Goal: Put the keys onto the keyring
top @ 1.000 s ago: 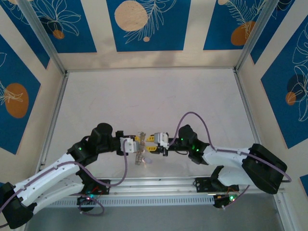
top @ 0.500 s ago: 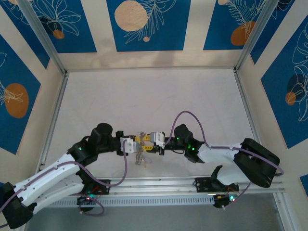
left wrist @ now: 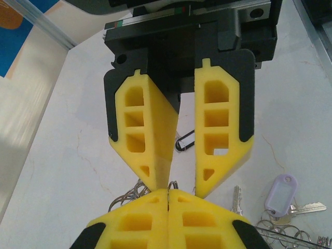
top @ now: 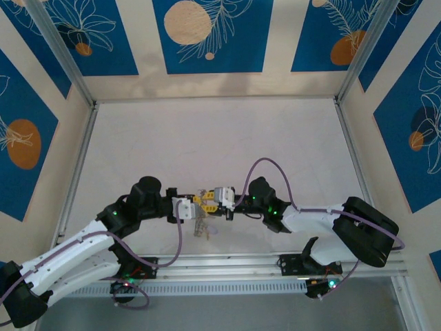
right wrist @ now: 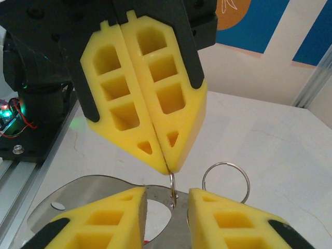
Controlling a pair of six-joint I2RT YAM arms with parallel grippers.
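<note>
keyring [right wrist: 171, 187] hangs right at the tip of the left pincer [right wrist: 167, 167]. it is a thin grey wire loop seen edge-on, its top caught in the seam where the two yellow jaws are pressed flat together with no gap. so the left pincer is pinching the keyring by its rim, and the rest of the loop drops below the tips. just to the right of that pinch a second loop [right wrist: 226, 180] shows face-on, round and bare; whether it is linked to the first i cannot tell. below the tips is a flat shiny metal plate [right wrist: 93, 193] with a small hole.

further right, nose to nose with the left one, the right pincer [left wrist: 181, 188] stands spread. it has one jaw on each side of the keyring, and neither touches it. off to the right of the tips in the left wrist view, loose keys [left wrist: 236, 197] and a pale tag [left wrist: 281, 191] show over the table [left wrist: 62, 171]; hanging or lying, i cannot tell.

by my reckoning the ring is light, stiff and springy. steel that thin and smooth may twist or slide out of foam. better to take it across the wire, close beside the left pincer's grip, so it cannot swing. the keys look light and slippery too, so the metal head is the sensible place to grip one.
</note>
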